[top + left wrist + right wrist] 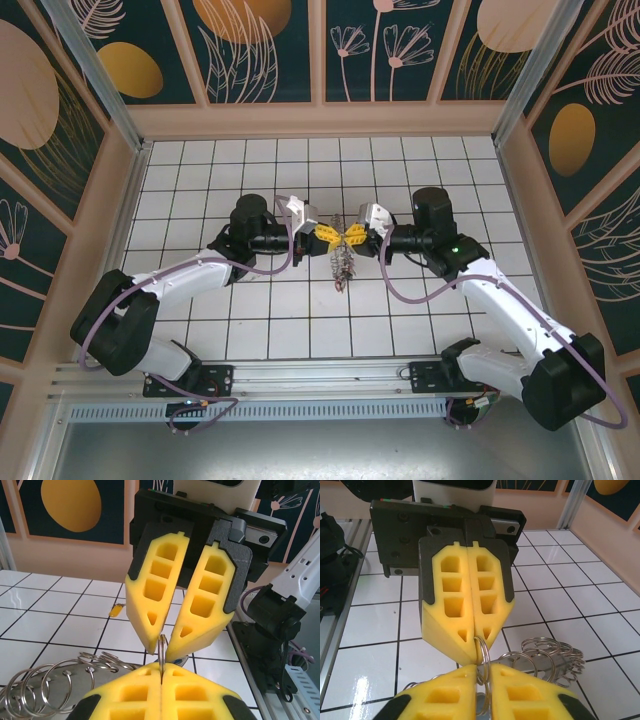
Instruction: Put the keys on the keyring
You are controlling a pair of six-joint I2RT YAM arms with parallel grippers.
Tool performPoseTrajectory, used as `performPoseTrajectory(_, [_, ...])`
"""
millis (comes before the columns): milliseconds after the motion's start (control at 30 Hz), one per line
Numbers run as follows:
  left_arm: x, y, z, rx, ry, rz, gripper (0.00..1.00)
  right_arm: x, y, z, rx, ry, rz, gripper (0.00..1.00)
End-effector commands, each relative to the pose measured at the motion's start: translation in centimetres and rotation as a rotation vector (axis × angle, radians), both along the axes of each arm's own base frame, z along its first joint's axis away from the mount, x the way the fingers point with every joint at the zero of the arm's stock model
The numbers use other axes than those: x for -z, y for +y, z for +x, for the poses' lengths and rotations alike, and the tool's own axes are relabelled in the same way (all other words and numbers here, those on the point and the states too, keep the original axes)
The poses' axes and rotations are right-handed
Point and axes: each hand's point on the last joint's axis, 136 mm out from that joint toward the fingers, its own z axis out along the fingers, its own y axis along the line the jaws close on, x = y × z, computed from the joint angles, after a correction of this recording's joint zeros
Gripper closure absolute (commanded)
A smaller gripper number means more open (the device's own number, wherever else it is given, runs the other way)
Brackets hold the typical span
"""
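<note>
Both grippers meet tip to tip over the middle of the tiled floor. Seen edge on, the thin metal keyring (162,644) stands between them. My left gripper (161,669) is shut on its near edge, the yellow pads pressed together. My right gripper (484,669) is closing on the same keyring (483,647) from the other side, its pads not yet tight against the wire. From above, the left gripper (326,236) and right gripper (352,237) touch, and a bunch of keys (343,265) hangs below them. Silvery keys on small split rings (47,687) trail off sideways (547,657).
A small yellow piece (116,611) lies on a white tile behind the grippers. Patterned walls (320,50) and aluminium posts enclose the floor (200,170). The arm bases stand on a rail (320,380) at the near edge.
</note>
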Motion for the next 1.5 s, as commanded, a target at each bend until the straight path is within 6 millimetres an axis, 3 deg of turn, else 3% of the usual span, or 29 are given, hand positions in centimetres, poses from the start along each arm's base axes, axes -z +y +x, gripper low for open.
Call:
performPoseTrajectory(0, [-2.6, -0.3, -0.5, 0.038, -0.077, -0.055, 1.0, -0.8, 0.3, -0.1, -0.027, -0.026, 0.009, 0.9])
performPoseTrajectory(200, [-2.5, -0.4, -0.3, 0.039, -0.074, -0.05, 1.0, -1.0, 0.5, -0.3, -0.037, -0.007, 0.015, 1.0])
performPoseTrajectory(300, [-2.2, -0.4, -0.3, 0.04, -0.07, -0.039, 1.0, -1.1, 0.6, -0.5, -0.049, 0.007, 0.013, 1.0])
performPoseTrajectory(433, [-2.5, -0.3, -0.7, 0.056, -0.087, -0.045, 1.0, -0.5, 0.5, -0.4, -0.051, 0.008, -0.006, 0.84])
performPoseTrajectory(700, [-2.3, -0.3, -0.8, 0.064, -0.098, -0.029, 1.0, -0.5, 0.9, -0.1, -0.064, 0.021, 0.004, 0.84])
performPoseTrajectory(767, [-2.2, -0.3, -0.8, 0.062, -0.098, -0.025, 1.0, -0.7, 0.9, -0.1, -0.063, 0.011, 0.008, 0.87])
performPoseTrajectory(867, [-2.2, -0.2, -0.8, 0.058, -0.099, -0.025, 1.0, -0.7, 0.8, 0.0, -0.056, 0.017, 0.004, 1.0])
performPoseTrajectory(967, [-2.0, -0.2, -0.4, 0.034, -0.099, -0.017, 1.0, -0.6, 0.7, 0.1, -0.041, 0.024, -0.009, 1.0])
performPoseTrajectory(1267, [1.4, -0.2, 0.7, 0.006, -0.079, 0.173, 0.84, 0.2, 0.8, 0.5, -0.001, 0.039, -0.139, 1.0])
performPoseTrajectory(1467, [3.0, 0.1, 0.8, 0.005, -0.072, 0.261, 0.81, -0.1, 1.0, 0.6, -0.002, 0.025, -0.162, 1.0])
